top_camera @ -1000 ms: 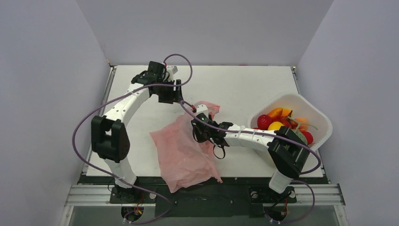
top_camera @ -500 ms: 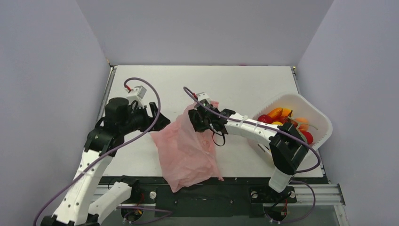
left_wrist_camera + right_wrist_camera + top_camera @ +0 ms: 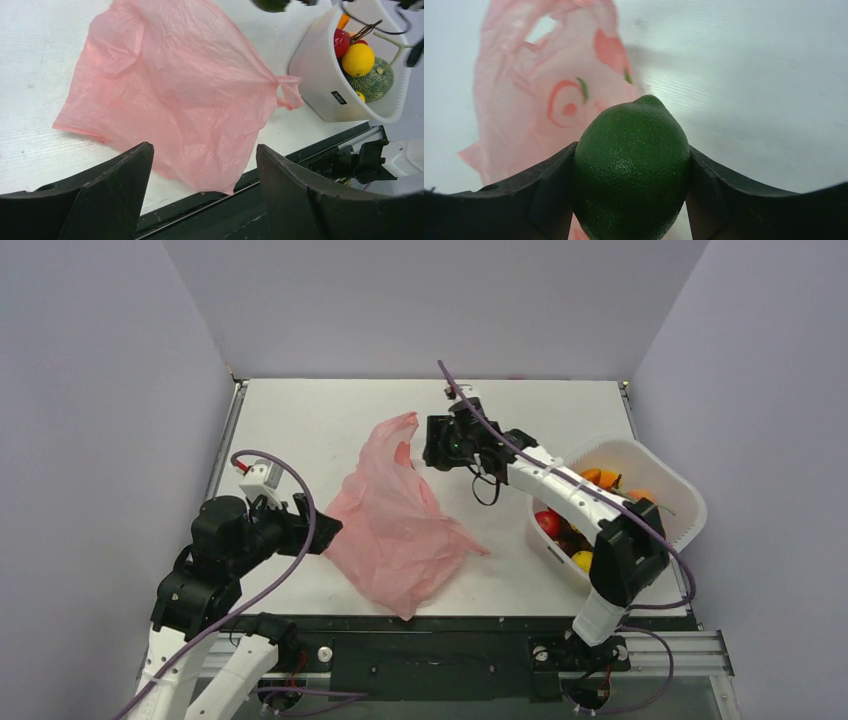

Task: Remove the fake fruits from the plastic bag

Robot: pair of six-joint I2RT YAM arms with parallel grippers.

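Note:
The pink plastic bag (image 3: 395, 515) lies crumpled and flat at the table's middle, one handle raised at its far end; it also shows in the left wrist view (image 3: 175, 85) and the right wrist view (image 3: 539, 100). My right gripper (image 3: 435, 443) hangs above the table just right of the bag's far end, shut on a dark green lime (image 3: 631, 165). My left gripper (image 3: 325, 530) is open and empty, high by the bag's left edge. Several fake fruits (image 3: 560, 530) in red, yellow and orange lie in the white basket.
The white rounded-square basket (image 3: 680, 500) stands at the right edge, with a yellow lemon (image 3: 358, 59) and a green melon (image 3: 377, 82) in it. The table's black front rail (image 3: 450, 625) runs just below the bag's near corner.
My right gripper has risen from the bag and moved to the far side with the green lime. My left arm has drawn back to the near left. The bag has shifted and spread.

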